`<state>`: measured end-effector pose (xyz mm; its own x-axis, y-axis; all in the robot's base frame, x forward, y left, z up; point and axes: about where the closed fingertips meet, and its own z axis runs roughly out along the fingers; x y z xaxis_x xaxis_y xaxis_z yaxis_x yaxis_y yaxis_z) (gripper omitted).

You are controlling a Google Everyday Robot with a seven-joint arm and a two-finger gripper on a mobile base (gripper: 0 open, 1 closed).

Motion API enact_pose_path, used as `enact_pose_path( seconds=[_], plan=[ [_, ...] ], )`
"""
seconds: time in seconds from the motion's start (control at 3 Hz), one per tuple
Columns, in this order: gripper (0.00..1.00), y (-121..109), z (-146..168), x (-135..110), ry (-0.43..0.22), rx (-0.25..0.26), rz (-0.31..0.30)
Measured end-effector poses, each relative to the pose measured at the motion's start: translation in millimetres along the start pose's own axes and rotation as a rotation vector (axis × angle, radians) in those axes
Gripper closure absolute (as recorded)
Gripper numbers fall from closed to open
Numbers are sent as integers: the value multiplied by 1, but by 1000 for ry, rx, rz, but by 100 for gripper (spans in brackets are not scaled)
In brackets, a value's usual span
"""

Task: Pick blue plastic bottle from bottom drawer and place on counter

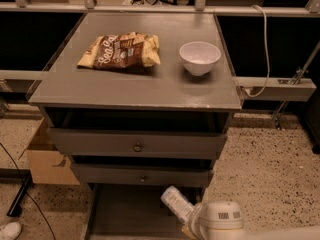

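Note:
The blue plastic bottle [176, 203] is pale with a whitish label. It lies tilted over the right side of the bottom drawer [125, 214], its upper end pointing up and left. Its lower end runs into my gripper [196, 223], which reaches in from the bottom right behind a round white wrist housing [220, 219]. The housing hides how the gripper meets the bottle. The counter [150, 81] is the flat grey top of the cabinet above.
A brown chip bag [121, 51] and a white bowl [200, 57] sit on the counter. Two knobbed drawers [137, 145] stand slightly pulled out above the bottom drawer. A cardboard box [47, 159] stands on the floor at the left.

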<state>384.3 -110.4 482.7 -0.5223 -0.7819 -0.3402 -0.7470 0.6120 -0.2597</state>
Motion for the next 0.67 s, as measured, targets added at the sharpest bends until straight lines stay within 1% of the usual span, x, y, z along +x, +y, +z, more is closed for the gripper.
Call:
enact_pose_path(
  seconds=[0.33, 0.67],
  plan=[
    [100, -8, -28, -3, 1, 36, -39],
    [100, -21, -61, -10, -26, 82, -64]
  ],
)
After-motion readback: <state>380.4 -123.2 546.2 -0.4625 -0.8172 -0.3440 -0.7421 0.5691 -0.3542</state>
